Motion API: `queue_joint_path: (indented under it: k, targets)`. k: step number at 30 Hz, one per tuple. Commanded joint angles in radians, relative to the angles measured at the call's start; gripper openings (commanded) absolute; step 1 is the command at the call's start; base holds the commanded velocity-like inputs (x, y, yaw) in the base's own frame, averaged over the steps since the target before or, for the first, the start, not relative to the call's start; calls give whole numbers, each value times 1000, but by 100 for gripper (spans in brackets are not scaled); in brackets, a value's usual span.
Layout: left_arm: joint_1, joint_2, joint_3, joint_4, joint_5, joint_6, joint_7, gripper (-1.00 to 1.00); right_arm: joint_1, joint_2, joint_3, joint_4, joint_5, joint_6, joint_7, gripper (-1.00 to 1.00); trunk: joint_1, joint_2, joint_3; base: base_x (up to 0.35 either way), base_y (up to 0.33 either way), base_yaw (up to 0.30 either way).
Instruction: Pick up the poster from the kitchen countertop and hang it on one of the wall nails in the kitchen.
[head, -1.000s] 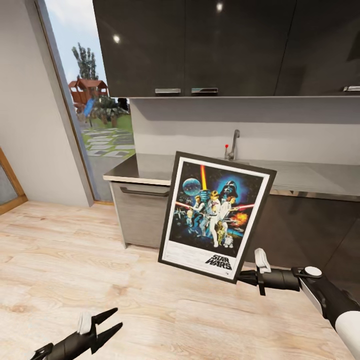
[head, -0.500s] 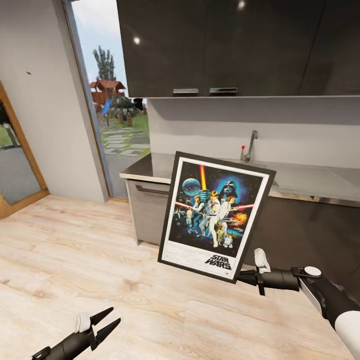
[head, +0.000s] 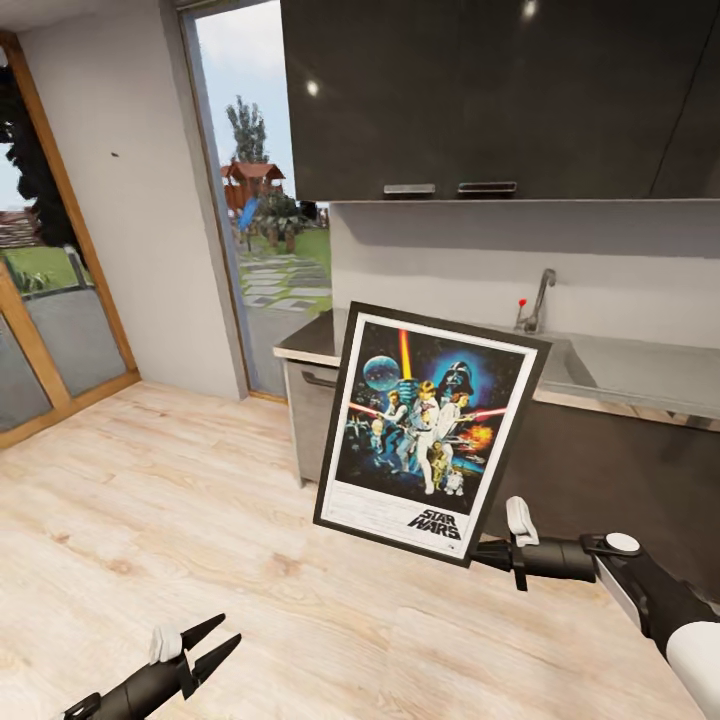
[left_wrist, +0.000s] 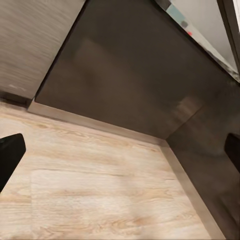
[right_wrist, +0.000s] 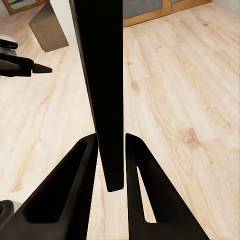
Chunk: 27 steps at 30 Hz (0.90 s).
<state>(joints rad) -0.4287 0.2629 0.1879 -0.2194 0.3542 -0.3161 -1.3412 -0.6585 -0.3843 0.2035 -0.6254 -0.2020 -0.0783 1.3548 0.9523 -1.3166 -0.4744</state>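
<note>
The poster (head: 430, 430), black-framed with a white border and the STAR WARS logo at its bottom, hangs upright and slightly tilted in mid-air in front of the counter. My right gripper (head: 480, 548) is shut on its lower right corner. In the right wrist view the frame's black edge (right_wrist: 100, 75) runs between both fingers (right_wrist: 75, 190). My left gripper (head: 215, 640) is open and low over the floor, holding nothing; its fingers (left_wrist: 7, 155) stand far apart. A wall nail (head: 113, 155) is a dark dot on the grey left wall. The kitchen countertop (head: 630, 365) lies behind the poster.
Dark upper cabinets (head: 480, 90) hang over the counter, with a tap (head: 537, 298) at the sink and dark cabinet fronts (left_wrist: 135, 75) below. A glass opening (head: 265, 210) and a wood-framed door (head: 50, 300) are on the left. Light wood floor (head: 150, 520) spreads in front.
The camera has swung left: counter and window slid right in view, and the left wall with its nail and the wooden door frame came in. Poster and both grippers kept their places.
</note>
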Motion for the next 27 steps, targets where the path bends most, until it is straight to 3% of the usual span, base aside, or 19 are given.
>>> queue_joint_path:
  k: [1, 27]
  targets:
    - [-1, 0, -5, 1, 8, -6, 1, 100, -1, -1, 7, 1, -8, -6, 0, -100, -4, 7, 2, 0, 0, 24]
    - [-1, 0, -5, 2, 8, -6, 7, 100, -1, -1, 5, 3, -9, -6, 0, -100, -104, 189, 84, 0, 0, 2]
